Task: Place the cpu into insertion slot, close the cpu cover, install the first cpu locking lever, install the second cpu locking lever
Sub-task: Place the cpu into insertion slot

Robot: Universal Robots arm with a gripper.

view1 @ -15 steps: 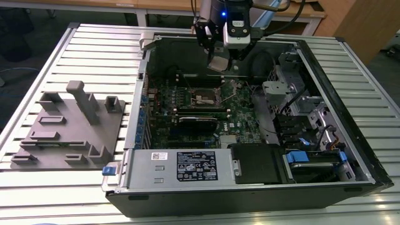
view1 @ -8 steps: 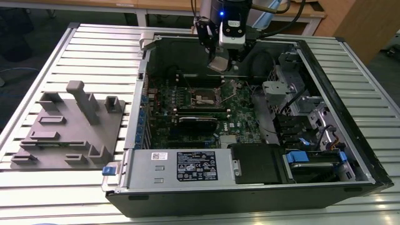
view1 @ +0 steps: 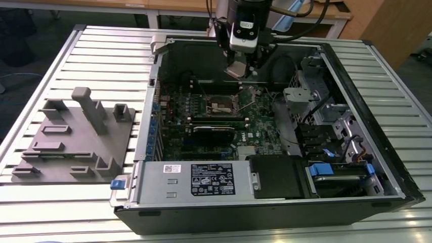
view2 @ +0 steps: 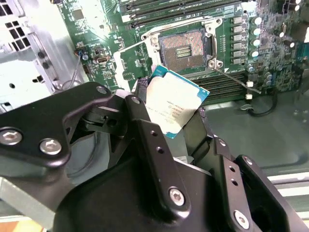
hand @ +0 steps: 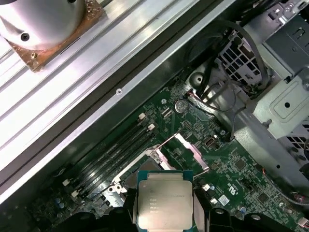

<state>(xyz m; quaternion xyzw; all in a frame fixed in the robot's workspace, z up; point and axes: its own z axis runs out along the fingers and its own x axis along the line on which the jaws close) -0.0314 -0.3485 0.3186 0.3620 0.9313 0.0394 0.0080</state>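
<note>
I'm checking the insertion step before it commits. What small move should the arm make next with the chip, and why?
Probably a short move to bring the cpu squarely over the insertion slot before lowering. The gripper holds the cpu by its edges above the board, apart from the slot, which lies bare with the cpu cover swung up.
</note>
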